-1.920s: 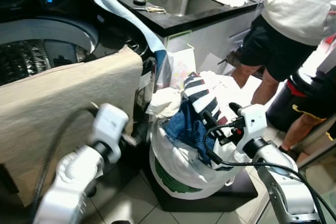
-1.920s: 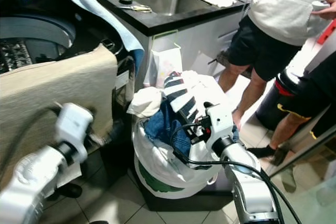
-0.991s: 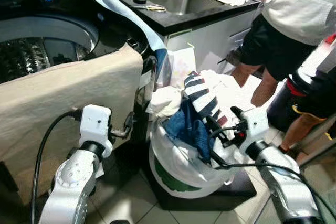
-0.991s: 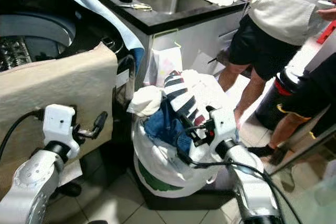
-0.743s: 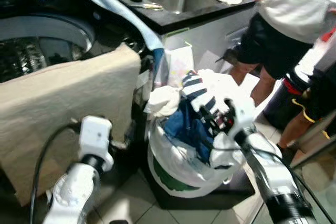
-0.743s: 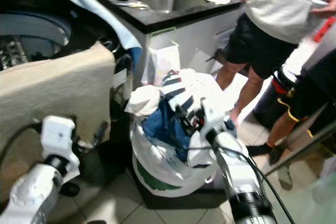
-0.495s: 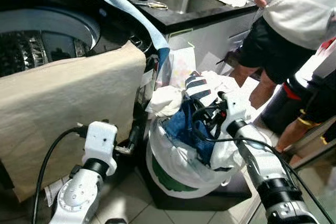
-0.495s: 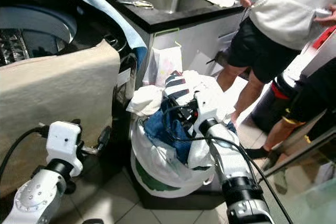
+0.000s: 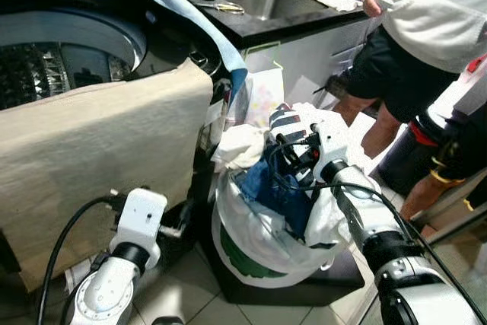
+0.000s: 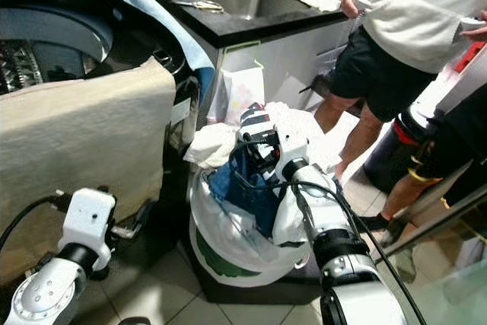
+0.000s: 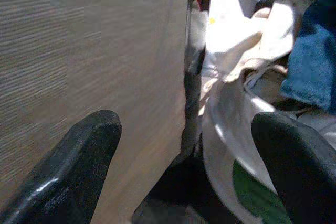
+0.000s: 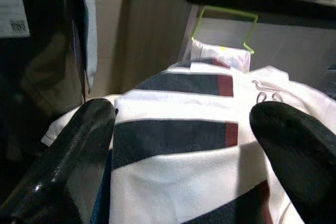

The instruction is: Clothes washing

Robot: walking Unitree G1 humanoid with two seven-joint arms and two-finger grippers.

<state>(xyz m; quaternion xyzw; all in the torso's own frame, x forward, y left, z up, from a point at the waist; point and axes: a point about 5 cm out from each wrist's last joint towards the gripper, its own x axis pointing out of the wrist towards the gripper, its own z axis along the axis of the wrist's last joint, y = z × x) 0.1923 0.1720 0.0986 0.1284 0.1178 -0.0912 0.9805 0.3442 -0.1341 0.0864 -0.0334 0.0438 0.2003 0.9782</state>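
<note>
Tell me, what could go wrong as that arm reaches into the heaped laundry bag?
The right gripper, open over the navy-and-white striped garment, may drag neighbouring clothes off the overfull white laundry bag onto the floor. Its dangling black cable lies among the clothes and could snag. A person in black shorts stands close behind the bag, so a wide swing might bump them.

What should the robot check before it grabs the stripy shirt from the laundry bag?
1. Right gripper fingers open: ok.
2. Striped shirt sits between the fingers: ok.
3. Shirt lies on top of the pile in the laundry bag: ok.
4. Washer drum open to take clothes: ok.
5. Beige cloth draped over the washer's front, may block loading: cannot tell.
6. Person standing close behind the bag: not ok, go slowly.
</note>
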